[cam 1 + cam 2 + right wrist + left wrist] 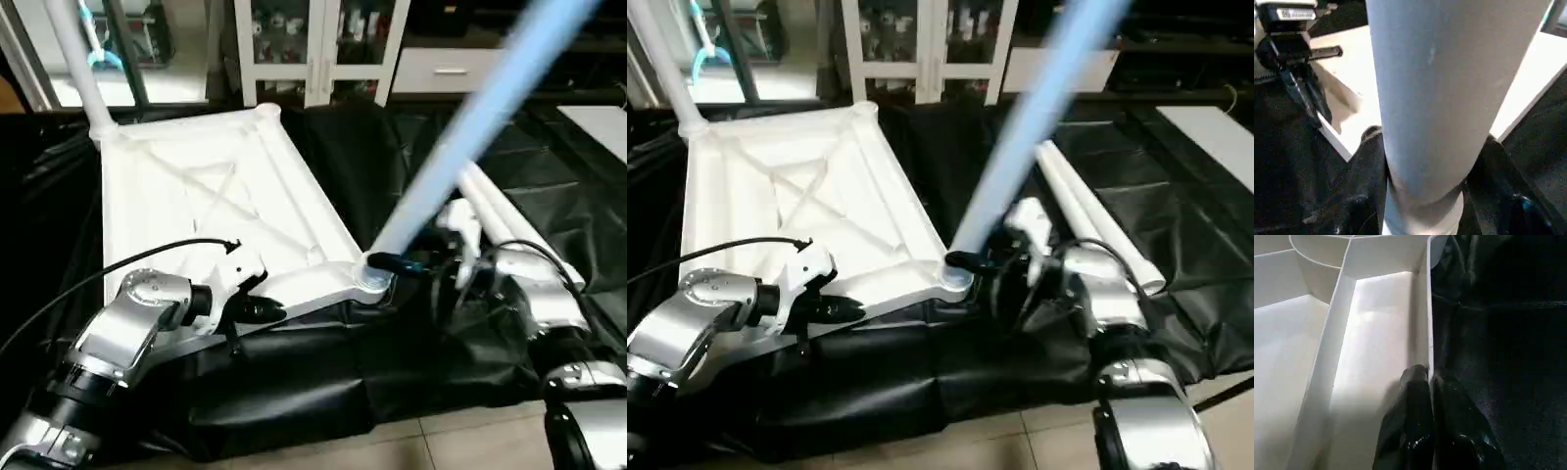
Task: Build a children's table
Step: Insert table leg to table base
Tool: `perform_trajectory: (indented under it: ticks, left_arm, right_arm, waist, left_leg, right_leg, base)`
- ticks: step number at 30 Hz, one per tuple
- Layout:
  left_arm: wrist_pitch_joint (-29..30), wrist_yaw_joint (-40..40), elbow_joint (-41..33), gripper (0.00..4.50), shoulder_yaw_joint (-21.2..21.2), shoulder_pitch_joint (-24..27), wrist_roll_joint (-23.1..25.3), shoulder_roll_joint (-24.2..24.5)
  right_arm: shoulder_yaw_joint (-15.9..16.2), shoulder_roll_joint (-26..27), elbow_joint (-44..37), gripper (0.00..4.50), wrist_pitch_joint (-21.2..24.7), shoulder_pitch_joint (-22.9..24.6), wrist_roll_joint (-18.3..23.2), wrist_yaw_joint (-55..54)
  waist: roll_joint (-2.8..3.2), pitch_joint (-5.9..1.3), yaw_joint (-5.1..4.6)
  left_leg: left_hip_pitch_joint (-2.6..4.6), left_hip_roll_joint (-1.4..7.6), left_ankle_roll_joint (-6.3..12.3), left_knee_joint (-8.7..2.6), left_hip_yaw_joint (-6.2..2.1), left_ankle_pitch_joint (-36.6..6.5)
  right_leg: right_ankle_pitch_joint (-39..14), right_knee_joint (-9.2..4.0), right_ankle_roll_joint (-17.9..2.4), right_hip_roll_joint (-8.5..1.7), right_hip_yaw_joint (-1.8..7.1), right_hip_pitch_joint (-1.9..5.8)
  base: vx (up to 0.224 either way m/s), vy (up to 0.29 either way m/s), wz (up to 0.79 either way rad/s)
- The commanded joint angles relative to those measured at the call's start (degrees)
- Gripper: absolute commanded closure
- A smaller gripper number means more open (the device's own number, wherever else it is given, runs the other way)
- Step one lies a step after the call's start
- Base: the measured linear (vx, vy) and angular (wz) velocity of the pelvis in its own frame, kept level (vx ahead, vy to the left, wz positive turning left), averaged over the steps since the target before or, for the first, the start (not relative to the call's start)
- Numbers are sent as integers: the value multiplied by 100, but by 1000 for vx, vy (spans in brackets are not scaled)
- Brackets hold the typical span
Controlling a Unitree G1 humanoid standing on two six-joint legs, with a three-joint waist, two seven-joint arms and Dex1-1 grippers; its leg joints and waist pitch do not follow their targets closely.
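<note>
The left gripper (279,309) pinched the upturned tabletop's (211,196) near rim, apparently steadying it, while the right gripper (392,262) clamped a leg (460,137) in the near corner socket (372,282).

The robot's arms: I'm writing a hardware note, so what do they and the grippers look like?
Both forearms, left and right, are rounded silver shells with black joint sections. A thin black cable loops over the left one. White housings sit at the wrists. Each gripper, left and right, has two glossy black fingers.
</note>
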Motion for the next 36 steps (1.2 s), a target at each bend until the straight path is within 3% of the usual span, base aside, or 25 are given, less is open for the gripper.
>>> perform_trajectory:
  ticks: [1,4,5,6,7,14,16,17,18,20,22,23,24,28,36]
  left_arm:
    - [-91,-405,-229,450,-306,-105,-238,-185]
    - [-84,-422,-233,450,-309,-109,-222,-202]
    - [-84,-422,-233,450,-309,-109,-222,-202]
    - [-80,-416,-235,450,-305,-110,-218,-211]
    - [-78,-411,-237,450,-302,-111,-217,-216]
    - [-83,-346,-283,450,-273,-35,-207,-210]
    - [-84,-344,-286,450,-264,-17,-198,-196]
    - [-87,-346,-284,450,-261,-13,-195,-189]
    - [-92,-355,-260,450,-261,-25,-190,-186]
    - [-97,-362,-243,450,-263,-36,-186,-185]
    - [-115,-371,-194,450,-264,-71,-175,-191]
    - [-122,-377,-178,450,-264,-82,-172,-191]
    - [-125,-386,-169,450,-262,-88,-172,-187]
    - [-144,-441,-128,450,-281,-112,-155,-170]
    - [-97,-405,-41,450,-326,-179,-58,-176]
  right_arm:
    - [972,224,893,267,418,471,-972,-2]
    - [1073,211,1032,267,512,332,-1084,89]
    - [1073,211,1032,267,512,332,-1084,89]
    - [1084,198,1083,267,516,313,-1123,103]
    - [1087,189,1116,267,514,304,-1148,109]
    - [814,134,1173,267,376,413,-967,-162]
    - [592,114,1159,267,314,488,-773,-291]
    - [502,108,1156,267,305,516,-692,-325]
    - [231,112,1078,267,255,637,-434,-374]
    - [99,117,1020,267,223,711,-304,-400]
    - [-60,101,916,267,157,838,-140,-399]
    - [-114,94,875,267,156,886,-80,-392]
    - [-143,85,843,267,159,927,-45,-378]
    - [-64,14,785,267,161,1088,-161,-306]
    - [255,1,804,267,307,993,-452,-421]
  waist:
    - [77,-63,6]
    - [83,-78,14]
    - [84,-79,11]
    - [35,-80,6]
    - [66,-74,19]
    - [52,-77,19]
    - [87,-69,21]
    - [76,-72,22]
    - [129,-62,28]
    - [100,-83,31]
    - [144,-82,47]
    - [113,-88,49]
    - [131,-87,56]
    - [165,-80,95]
    - [175,-56,94]
  left_leg:
    - [56,402,0,-469,-231,-1874]
    - [51,398,111,-448,-202,-1627]
    - [50,398,122,-445,-198,-1622]
    - [46,398,143,-443,-191,-1621]
    - [46,402,149,-450,-198,-1619]
    - [60,406,50,-469,-208,-1842]
    - [67,407,28,-475,-206,-1884]
    - [64,408,10,-479,-211,-1919]
    - [70,409,-7,-487,-215,-1963]
    - [75,413,-5,-482,-209,-1921]
    - [66,412,37,-483,-200,-1775]
    - [65,411,72,-477,-192,-1714]
    - [55,408,90,-476,-195,-1667]
    - [52,408,164,-472,-186,-1503]
    - [79,414,-1,-508,-199,-1874]
  right_leg:
    - [-1311,-486,-1510,-468,246,-67]
    - [-779,-447,-1675,-464,245,-50]
    - [-760,-445,-1691,-464,245,-50]
    - [-774,-452,-1690,-462,244,-47]
    - [-793,-450,-1679,-469,248,-50]
    - [-970,-468,-1602,-463,249,-71]
    - [-970,-479,-1588,-460,251,-81]
    - [-980,-476,-1582,-458,250,-78]
    - [-978,-475,-1575,-461,254,-89]
    - [-838,-480,-1585,-457,257,-73]
    - [-528,-462,-1637,-449,249,-67]
    - [-391,-453,-1675,-442,242,-53]
    - [-332,-442,-1688,-444,240,-42]
    - [-197,-433,-1723,-451,233,-22]
    - [-700,-479,-1620,-451,234,-58]
  base:
    - [0,0,0]
    - [0,0,0]
    - [0,0,0]
    - [0,0,0]
    - [0,0,0]
    - [0,0,0]
    - [0,0,0]
    - [0,0,0]
    - [0,0,0]
    - [0,0,0]
    - [0,0,0]
    - [0,0,0]
    - [0,0,0]
    - [0,0,0]
    - [0,0,0]
